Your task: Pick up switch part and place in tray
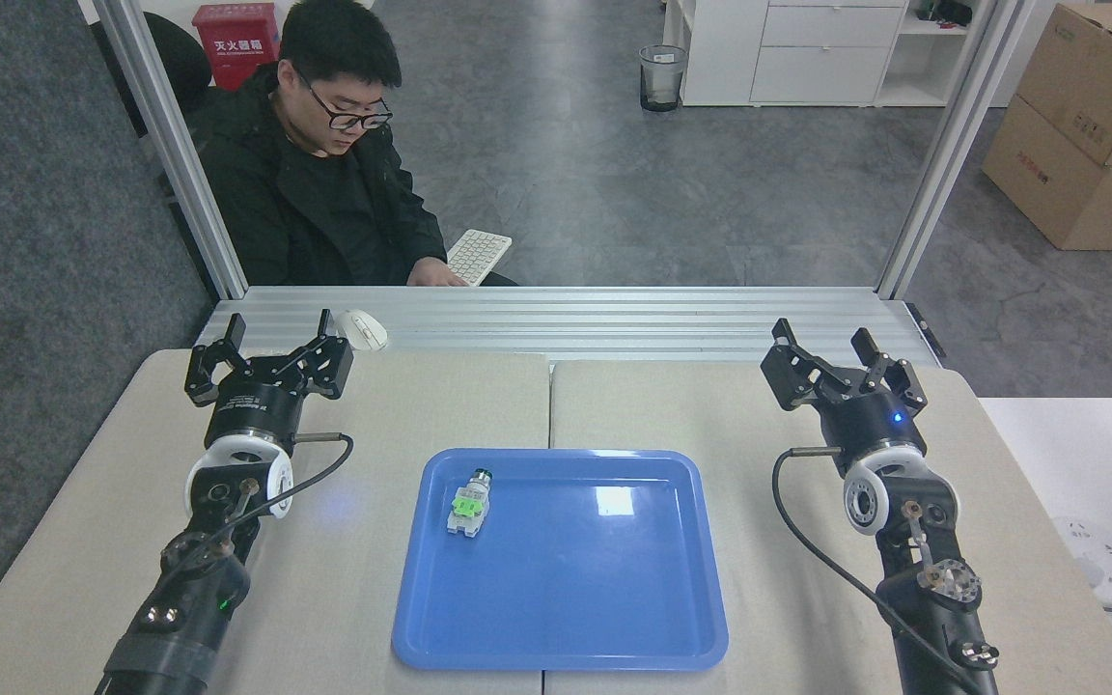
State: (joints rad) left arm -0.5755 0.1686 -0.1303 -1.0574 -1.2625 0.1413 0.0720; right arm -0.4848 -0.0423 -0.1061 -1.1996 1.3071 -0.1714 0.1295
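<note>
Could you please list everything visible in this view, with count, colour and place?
switch part: one, white and green with dark end, lying in tray's far-left area
tray: one, blue, table centre
table: one, beige, two pads
mouse: one, white, on metal ledge behind table
keyboard: one, white, beyond ledge
person: one, black jacket, seated far left
bin: one, grey, far floor
cardboard boxes: brown, far right
left gripper: black, open, above table's far-left
right gripper: black, open, above table's far-right

Bright even overhead light, soft shadows, sharp focus; white glare patch on tray (pixel 614 499)
</note>
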